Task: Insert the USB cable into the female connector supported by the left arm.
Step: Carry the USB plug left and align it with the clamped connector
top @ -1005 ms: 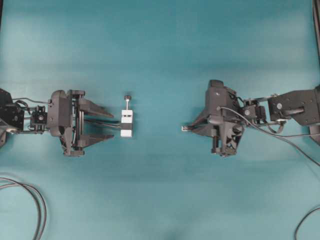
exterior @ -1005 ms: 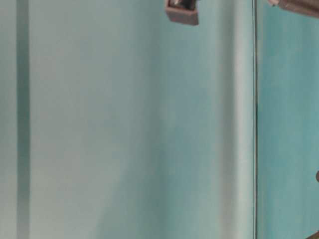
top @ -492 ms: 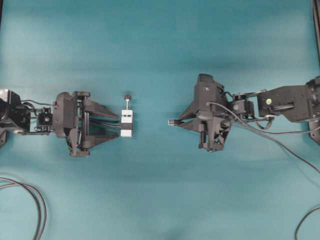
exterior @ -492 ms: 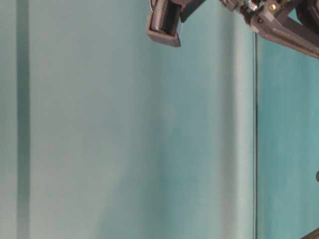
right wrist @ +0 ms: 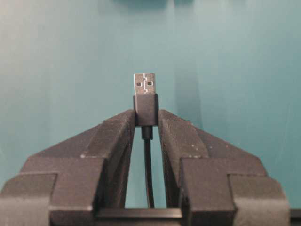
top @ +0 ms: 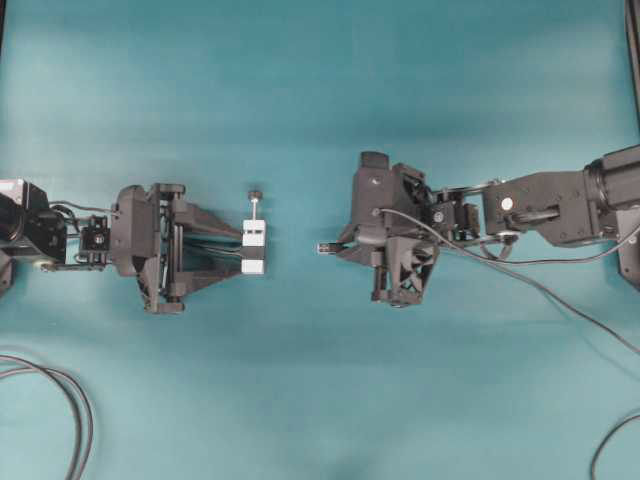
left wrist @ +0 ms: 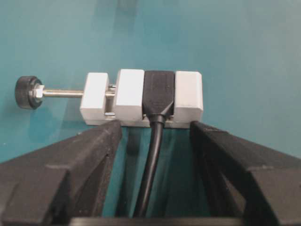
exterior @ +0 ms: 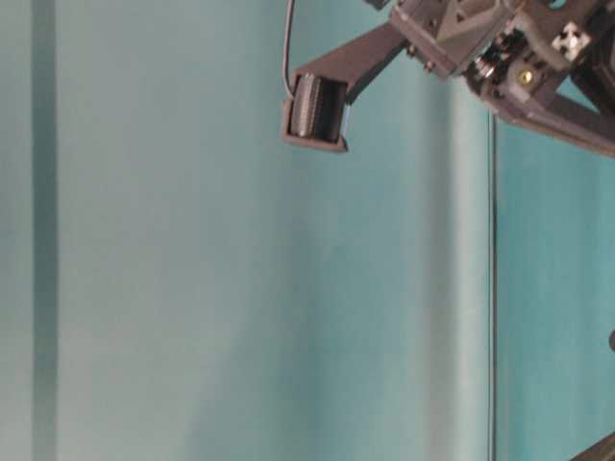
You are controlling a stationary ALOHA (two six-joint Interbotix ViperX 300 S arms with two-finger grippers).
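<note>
The female connector (top: 254, 247), a white block with a black band, lies on the teal table with its pin and black knob (top: 255, 195) pointing to the far side. My left gripper (top: 238, 251) stands open just to the left of it. In the left wrist view its fingertips (left wrist: 113, 127) reach the block's (left wrist: 129, 94) near edge, one on each side of the black cable tail (left wrist: 153, 160). My right gripper (top: 340, 245) is shut on the USB cable (top: 325, 246), plug tip pointing left at the block across a gap. The right wrist view shows the metal plug (right wrist: 144, 84) sticking out past the right gripper (right wrist: 146, 117).
Loose black cables curl at the front left (top: 70, 400) and front right (top: 610, 445) of the table. The right arm's own cable (top: 560, 295) trails back to the right. The table-level view shows only part of the right arm (exterior: 317, 110) at the top.
My right gripper has carried the plug leftward, closer to the connector. The left gripper has crept right up to the block, and its jaws have narrowed a little.
</note>
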